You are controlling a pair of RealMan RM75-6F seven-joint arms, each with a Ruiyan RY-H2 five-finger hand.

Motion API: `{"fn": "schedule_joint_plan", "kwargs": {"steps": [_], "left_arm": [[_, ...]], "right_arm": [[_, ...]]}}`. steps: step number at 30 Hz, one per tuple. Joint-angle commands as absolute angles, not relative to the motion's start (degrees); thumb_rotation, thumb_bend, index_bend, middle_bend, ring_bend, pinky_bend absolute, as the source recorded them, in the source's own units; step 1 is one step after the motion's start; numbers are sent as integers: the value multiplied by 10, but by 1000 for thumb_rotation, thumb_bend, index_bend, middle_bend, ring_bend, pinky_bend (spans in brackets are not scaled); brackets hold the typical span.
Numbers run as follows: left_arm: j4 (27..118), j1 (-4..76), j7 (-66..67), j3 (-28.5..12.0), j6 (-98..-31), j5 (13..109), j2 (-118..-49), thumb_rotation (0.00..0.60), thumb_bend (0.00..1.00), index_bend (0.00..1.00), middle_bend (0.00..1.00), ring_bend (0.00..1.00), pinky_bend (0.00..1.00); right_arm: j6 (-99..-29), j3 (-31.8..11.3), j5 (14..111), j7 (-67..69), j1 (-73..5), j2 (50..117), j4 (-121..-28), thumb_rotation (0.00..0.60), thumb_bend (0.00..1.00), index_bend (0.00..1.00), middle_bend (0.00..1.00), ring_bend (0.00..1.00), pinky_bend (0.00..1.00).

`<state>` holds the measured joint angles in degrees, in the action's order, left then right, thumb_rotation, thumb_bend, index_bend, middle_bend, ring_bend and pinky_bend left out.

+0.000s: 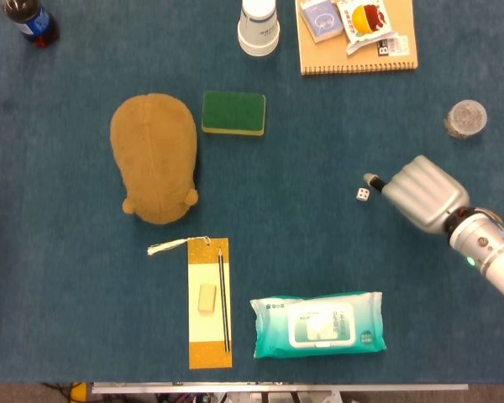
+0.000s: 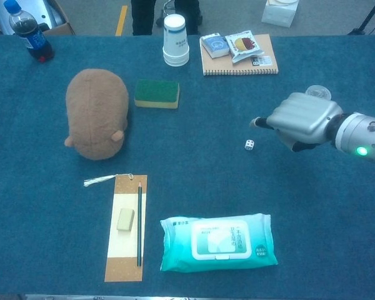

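Head view: right hand (image 1: 420, 195) hovering just beside small white die (image 1: 363, 194), at its 3 o'clock, fingers curled in, holding nothing, one fingertip pointing at it. Risk, as a judgement: knocking so light a die across blue surface (image 1: 319, 252), or rolling it away from closing fingers.

Right hand (image 2: 300, 122) above the blue table (image 2: 337, 237), fingers curled, one fingertip (image 2: 257, 122) extended just above and beside a small white die (image 2: 249, 145). A clear cup (image 2: 317, 92) shows partly behind the hand. In front lies a wet-wipe pack (image 2: 218, 242); to the left, a brown plush toy (image 2: 97, 112) and green sponge (image 2: 157, 93).
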<state>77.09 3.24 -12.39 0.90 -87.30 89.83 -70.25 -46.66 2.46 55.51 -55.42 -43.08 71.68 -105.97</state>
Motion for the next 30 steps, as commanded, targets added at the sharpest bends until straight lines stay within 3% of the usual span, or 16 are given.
{"fn": "schedule_joint_plan", "kwargs": {"steps": [1,30], "left_arm": [[772,33,-122,9,-872,898,-702,600,226,0,0,0,247],[764,31,-135,9,-867,895,-706,600,226,0,0,0,247]], "right_arm": [[-465,33,551,-546,-436,722,-1052,600,1000,190,881,884,1000],[-483,71,555,-494,-460,753,-1006,600,1000,192,881,884,1000]]}}
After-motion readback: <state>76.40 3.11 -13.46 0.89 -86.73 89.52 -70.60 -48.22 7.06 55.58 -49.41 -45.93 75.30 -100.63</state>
